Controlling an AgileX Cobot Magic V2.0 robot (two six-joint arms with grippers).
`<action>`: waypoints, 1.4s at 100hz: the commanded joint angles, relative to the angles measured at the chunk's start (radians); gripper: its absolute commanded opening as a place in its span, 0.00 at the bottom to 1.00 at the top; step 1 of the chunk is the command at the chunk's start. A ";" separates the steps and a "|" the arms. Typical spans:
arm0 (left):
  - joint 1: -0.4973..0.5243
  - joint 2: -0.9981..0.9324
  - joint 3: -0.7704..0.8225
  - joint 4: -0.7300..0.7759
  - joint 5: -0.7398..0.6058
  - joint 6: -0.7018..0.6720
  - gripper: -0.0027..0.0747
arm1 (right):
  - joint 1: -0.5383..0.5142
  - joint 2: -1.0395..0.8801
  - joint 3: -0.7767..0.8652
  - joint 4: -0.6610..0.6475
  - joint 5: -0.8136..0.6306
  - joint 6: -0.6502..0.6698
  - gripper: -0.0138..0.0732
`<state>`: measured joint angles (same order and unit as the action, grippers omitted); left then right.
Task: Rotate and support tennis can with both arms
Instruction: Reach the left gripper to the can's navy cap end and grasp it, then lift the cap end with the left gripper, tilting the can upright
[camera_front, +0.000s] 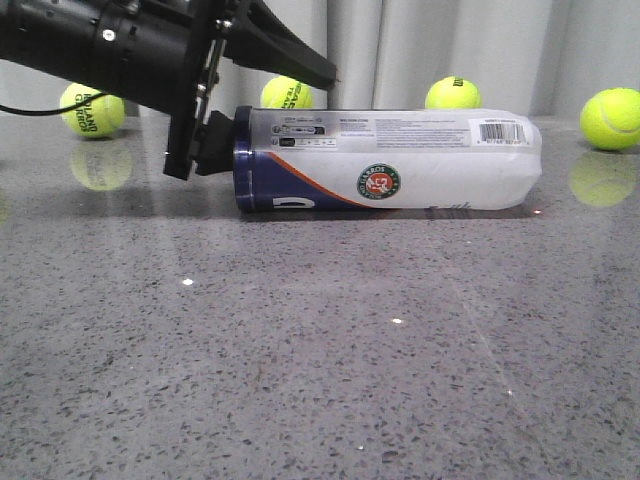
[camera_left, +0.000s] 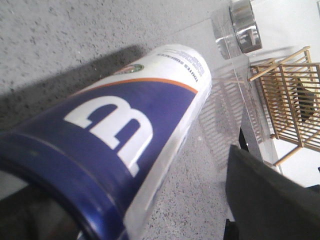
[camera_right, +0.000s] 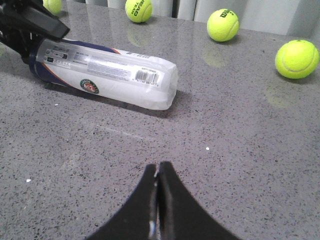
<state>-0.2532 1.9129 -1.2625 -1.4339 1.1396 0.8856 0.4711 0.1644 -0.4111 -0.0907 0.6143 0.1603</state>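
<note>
The tennis can (camera_front: 400, 165) lies on its side on the grey stone table (camera_front: 320, 360), navy rim to the left, logo and barcode facing the front. My left gripper (camera_front: 262, 118) is open at the rim end, its jaws straddling only the can's wall. In the left wrist view the can (camera_left: 125, 125) fills the space beside one finger, and bare table separates it from the other finger (camera_left: 270, 200). My right gripper (camera_right: 158, 172) is shut and empty, hovering over the table in front of the can (camera_right: 110, 72), well clear of its clear end. It is out of the front view.
Several yellow-green tennis balls sit behind the can: far left (camera_front: 93, 110), behind the rim (camera_front: 286, 93), centre right (camera_front: 453, 93) and far right (camera_front: 611, 118). A wooden rack (camera_left: 295, 100) and a clear fixture (camera_left: 240, 30) stand beyond the table's edge.
</note>
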 joint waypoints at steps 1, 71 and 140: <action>-0.010 -0.040 -0.029 -0.075 0.054 0.003 0.63 | -0.007 0.012 -0.024 -0.010 -0.085 0.002 0.08; -0.010 -0.040 -0.029 -0.115 0.108 0.003 0.01 | -0.007 0.012 -0.024 -0.010 -0.085 0.002 0.08; 0.019 -0.223 -0.268 0.156 0.144 -0.124 0.01 | -0.007 0.012 -0.024 -0.010 -0.085 0.002 0.08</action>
<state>-0.2324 1.7710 -1.4385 -1.3245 1.1805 0.8354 0.4711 0.1644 -0.4111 -0.0907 0.6143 0.1603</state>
